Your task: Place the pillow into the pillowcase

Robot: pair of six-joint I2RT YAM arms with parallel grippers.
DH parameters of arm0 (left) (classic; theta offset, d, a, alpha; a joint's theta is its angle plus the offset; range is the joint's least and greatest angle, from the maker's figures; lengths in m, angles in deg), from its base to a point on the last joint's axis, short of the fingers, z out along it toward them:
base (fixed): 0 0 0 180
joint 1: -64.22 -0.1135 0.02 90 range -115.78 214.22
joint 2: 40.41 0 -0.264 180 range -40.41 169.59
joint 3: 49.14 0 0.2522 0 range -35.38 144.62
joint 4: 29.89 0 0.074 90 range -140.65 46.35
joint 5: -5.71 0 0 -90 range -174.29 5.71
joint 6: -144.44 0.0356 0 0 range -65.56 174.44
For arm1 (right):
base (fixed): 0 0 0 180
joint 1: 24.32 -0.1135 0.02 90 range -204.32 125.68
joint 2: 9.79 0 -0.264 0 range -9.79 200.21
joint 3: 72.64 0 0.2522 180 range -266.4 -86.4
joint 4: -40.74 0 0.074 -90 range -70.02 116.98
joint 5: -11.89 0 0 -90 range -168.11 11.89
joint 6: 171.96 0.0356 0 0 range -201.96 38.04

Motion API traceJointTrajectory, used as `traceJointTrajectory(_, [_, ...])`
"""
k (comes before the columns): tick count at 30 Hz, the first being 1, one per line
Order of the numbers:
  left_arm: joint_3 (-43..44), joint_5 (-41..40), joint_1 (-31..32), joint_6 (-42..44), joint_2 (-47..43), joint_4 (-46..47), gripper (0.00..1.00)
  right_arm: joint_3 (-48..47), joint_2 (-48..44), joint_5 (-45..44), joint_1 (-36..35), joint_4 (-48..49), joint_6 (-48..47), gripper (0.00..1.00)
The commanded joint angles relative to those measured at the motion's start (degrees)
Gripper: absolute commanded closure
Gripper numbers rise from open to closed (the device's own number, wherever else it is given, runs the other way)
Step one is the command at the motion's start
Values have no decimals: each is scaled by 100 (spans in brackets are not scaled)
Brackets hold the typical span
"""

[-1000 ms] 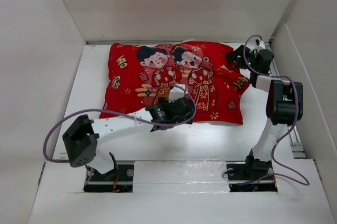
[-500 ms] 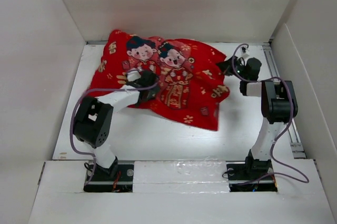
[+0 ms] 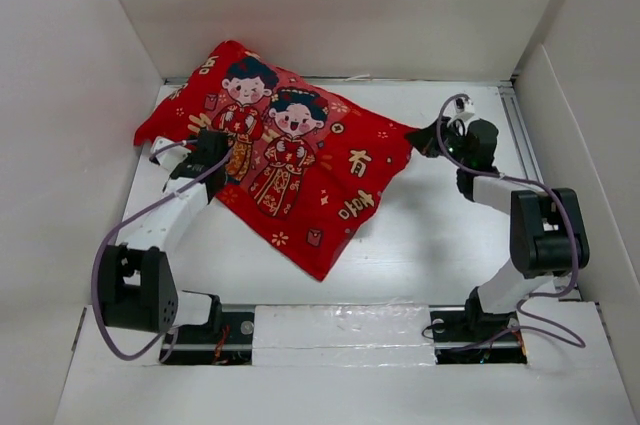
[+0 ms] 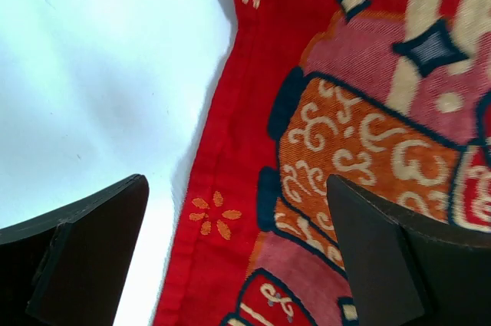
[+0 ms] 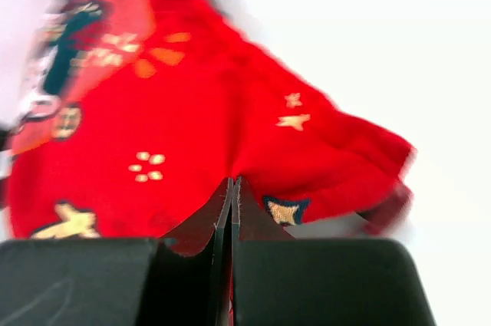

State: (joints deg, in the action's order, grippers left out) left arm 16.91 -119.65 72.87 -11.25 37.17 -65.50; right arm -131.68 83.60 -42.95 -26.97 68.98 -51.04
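Plump red pillowcase [image 3: 300, 165] lies slantwise on the far left of the table [image 3: 430, 245].
The left gripper [image 4: 234, 218] hovers wide open over the case's left edge, holding nothing. No white pillow shows; the fullness suggests it is inside. The right gripper [image 5: 232, 188] is pinched shut on the right corner. Best to pull gently from that pinch towards the open near-right table, since the far left corner crowds the walls [image 3: 70, 145].

The pillowcase [image 3: 300, 170] has slid from lying square at upper centre to a slant toward the upper left, the left gripper [image 3: 208, 150] has swung from centre frame to its left edge, and the right gripper [image 3: 428, 133] has pinched its right corner.
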Motion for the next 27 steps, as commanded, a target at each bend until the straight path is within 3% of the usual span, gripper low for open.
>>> traceJointTrajectory(1, [-140,-490,14,-383,-304,-320,0,-157,-66,-974,125,-1480,-578,100])
traceJointTrajectory(5, [-140,-368,14,-155,-436,-320,0,-87,83,-2062,248,-2124,-561,100])
traceJointTrajectory(7, [-88,-201,154,117,-594,-207,0,-165,83,-2206,450,-2362,-560,100])
traceJointTrajectory(9, [-18,-200,626,171,-849,-206,0,-166,-179,-2791,450,-2626,-385,100])
traceJointTrajectory(11, [-17,-113,918,766,-1016,179,0,-166,-477,-2865,511,-2758,-385,98])
traceJointTrajectory(12, [-17,210,1024,1021,-1069,355,0,-166,-557,-2865,512,-2758,-385,89])
traceJointTrajectory(13, [35,326,1243,1180,-1070,452,0,-166,-645,-2683,564,-2811,-385,52])
traceJointTrajectory(15, [175,511,1542,1635,-948,637,0,-227,-934,-2681,407,-2863,-385,7])
traceJointTrajectory(16, [359,512,1892,1638,-851,638,0,-323,-1032,-2811,310,-2942,-463,0])
traceJointTrajectory(21, [887,231,2642,1691,-428,67,0,-238,-1743,-3173,-761,-3365,-683,0])
traceJointTrajectory(27, [1362,-121,2695,1883,-367,14,0,572,-2351,-2830,-2026,-2505,10,0])
